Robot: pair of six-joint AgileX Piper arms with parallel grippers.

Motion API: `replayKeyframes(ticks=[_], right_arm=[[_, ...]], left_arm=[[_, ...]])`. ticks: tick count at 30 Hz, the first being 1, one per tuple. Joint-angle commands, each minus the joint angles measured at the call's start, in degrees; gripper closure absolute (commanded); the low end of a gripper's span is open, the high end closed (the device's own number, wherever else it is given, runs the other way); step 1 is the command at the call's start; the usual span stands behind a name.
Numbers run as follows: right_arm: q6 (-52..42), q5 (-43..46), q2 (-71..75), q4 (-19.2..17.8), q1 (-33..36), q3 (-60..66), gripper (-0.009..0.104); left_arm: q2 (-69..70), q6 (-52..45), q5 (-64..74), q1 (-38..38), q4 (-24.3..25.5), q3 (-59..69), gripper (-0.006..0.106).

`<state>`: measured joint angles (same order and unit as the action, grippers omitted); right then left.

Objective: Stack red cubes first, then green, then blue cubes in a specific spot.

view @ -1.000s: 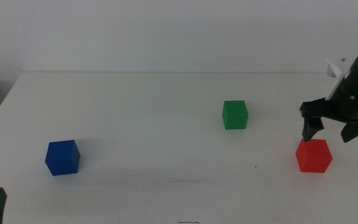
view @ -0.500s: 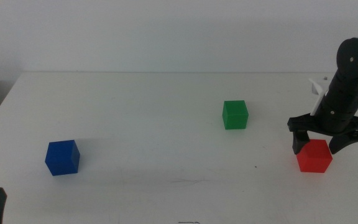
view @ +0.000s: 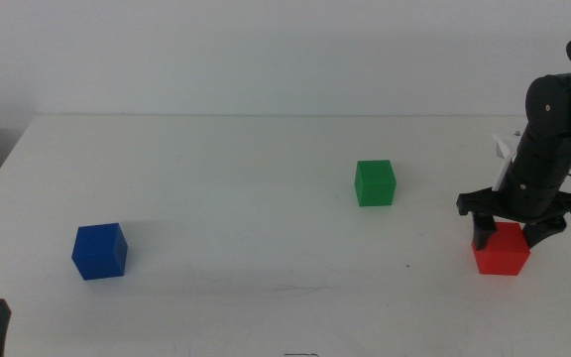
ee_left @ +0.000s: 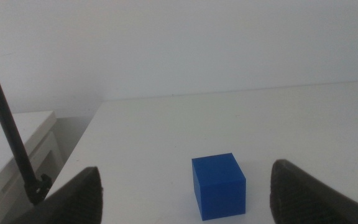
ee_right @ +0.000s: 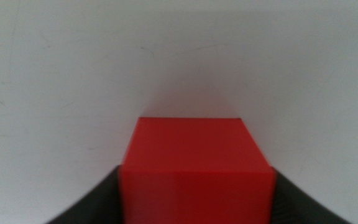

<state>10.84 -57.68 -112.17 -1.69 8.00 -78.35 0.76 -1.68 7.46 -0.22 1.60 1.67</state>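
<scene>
Red cube [view: 502, 252], green cube [view: 375, 182], blue cube [view: 99, 251] — plain white table [view: 216, 178].

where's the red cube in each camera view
Middle view: red cube at the far right on the white table, right gripper straddling it, jaws open.
Left wrist view: not in it.
Right wrist view: red cube fills the centre, a jaw on either side.
Shared landmark: the right gripper's dark jaws.
</scene>
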Motion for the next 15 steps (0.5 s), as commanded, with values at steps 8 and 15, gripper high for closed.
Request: replayKeyframes(ticks=[8, 15], right_arm=[[0.2, -3.5, 3.0, -0.1, -0.1, -1.8, 0.096], [7.0, -10.0, 10.3, -2.0, 5.5, -5.2, 0.096]], left_arm=[[1.2, 0.0, -4.9, -0.3, -0.5, -0.2, 0.010], [1.2, 0.0, -4.9, -0.3, -0.5, -0.2, 0.010]])
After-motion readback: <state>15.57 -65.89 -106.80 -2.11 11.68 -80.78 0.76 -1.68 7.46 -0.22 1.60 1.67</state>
